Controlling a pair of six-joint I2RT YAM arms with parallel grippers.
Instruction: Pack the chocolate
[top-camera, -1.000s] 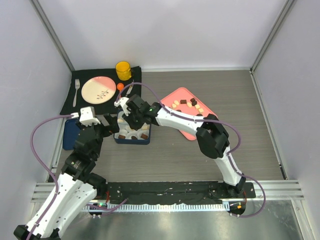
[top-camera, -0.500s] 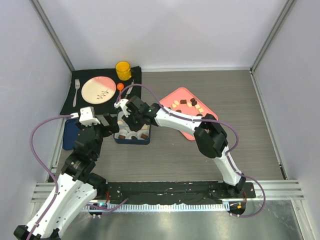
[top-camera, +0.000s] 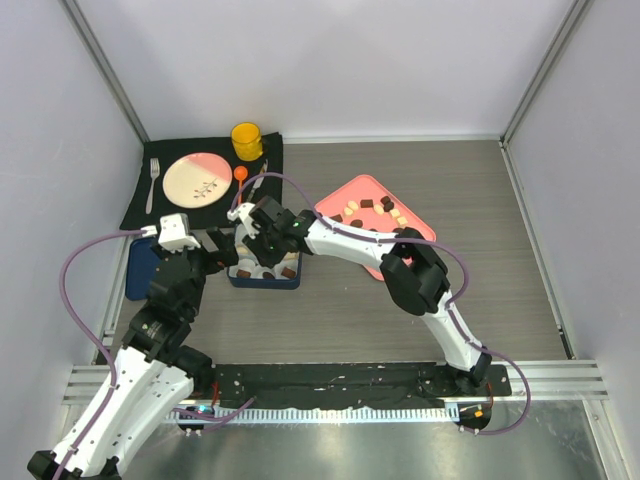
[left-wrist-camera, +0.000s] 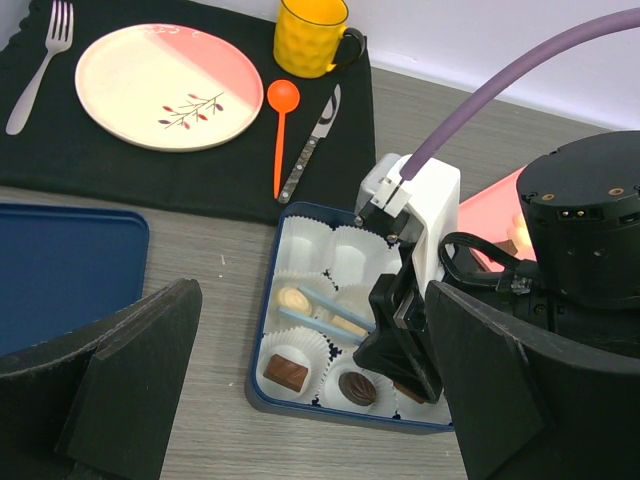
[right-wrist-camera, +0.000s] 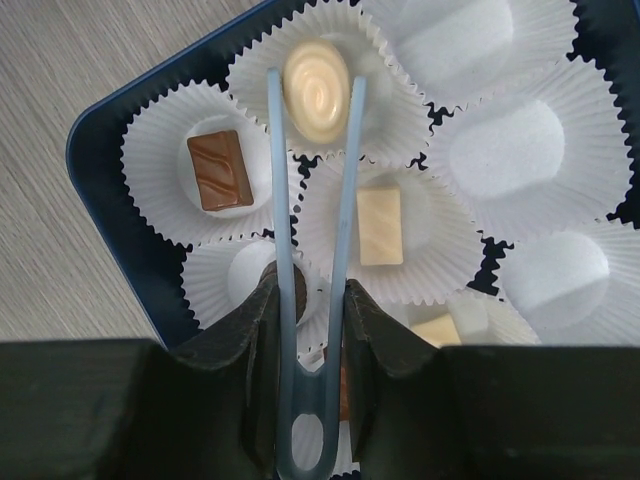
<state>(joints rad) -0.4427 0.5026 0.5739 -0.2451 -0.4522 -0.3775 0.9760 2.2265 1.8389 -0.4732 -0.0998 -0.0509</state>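
Note:
A blue box holds white paper cups. In the right wrist view the cups hold a cream-white round chocolate, a brown rectangular one, a cream rectangular one and a dark round one. My right gripper is shut on pale blue tongs over the box. The tong tips flank the white round chocolate. My left gripper is open and empty, high at the box's left side. More chocolates lie on a pink tray.
A black mat at the far left carries a plate, a fork, a yellow mug, an orange spoon and a knife. A blue lid lies left of the box. Walls stand on both sides.
My right gripper with the tongs has moved slightly lower over the box. The left arm has not moved.

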